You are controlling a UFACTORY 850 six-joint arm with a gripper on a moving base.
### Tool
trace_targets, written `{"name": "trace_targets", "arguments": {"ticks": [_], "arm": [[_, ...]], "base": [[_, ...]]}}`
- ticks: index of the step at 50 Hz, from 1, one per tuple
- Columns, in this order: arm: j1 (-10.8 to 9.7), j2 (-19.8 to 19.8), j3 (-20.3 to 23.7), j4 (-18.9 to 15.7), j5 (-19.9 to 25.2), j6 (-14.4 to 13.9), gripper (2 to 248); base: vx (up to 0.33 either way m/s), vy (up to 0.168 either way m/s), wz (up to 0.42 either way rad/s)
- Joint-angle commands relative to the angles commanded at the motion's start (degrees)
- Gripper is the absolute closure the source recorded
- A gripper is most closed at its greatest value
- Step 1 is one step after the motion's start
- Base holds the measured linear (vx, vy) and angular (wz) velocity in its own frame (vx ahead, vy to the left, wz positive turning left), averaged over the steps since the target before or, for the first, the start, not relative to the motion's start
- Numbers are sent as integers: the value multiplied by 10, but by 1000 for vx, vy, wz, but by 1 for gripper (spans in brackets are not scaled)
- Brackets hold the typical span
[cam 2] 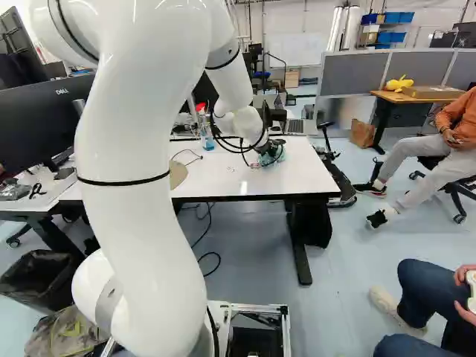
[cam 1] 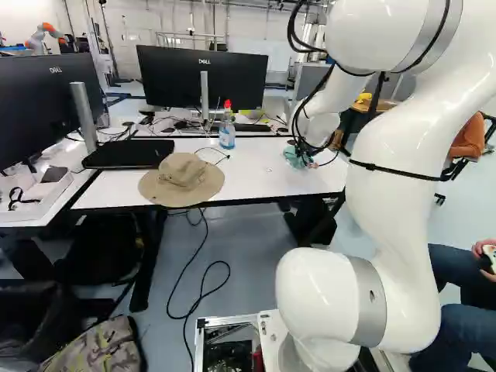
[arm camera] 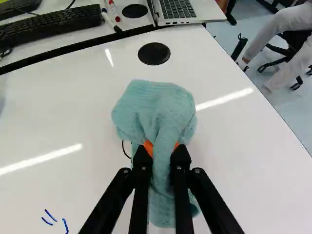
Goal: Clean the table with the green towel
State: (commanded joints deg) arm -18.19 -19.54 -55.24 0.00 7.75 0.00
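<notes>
Gripper [cam 2: 269, 152] is grasping towel [arm camera: 153, 109], fingers pinching it from two sides. Towel is bunching over white table [arm camera: 73, 107], black disc [arm camera: 154, 53] lying just ahead. Blue marks [arm camera: 50, 215] are showing beside gripper. Hat [cam 1: 183, 178] and spray bottle [cam 1: 227, 130] are sitting on table, apart from towel.

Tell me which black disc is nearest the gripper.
The black disc just ahead of the towel; the other lies across the dark gap, beside the laptop.
</notes>
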Motion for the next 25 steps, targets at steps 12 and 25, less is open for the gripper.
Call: {"name": "trace_targets", "arguments": {"ticks": [12,25], "arm": [[0,0,0,0,-17,0,199],[0,0,0,0,-33,0,199]], "base": [[0,0,0],[0,0,0]]}}
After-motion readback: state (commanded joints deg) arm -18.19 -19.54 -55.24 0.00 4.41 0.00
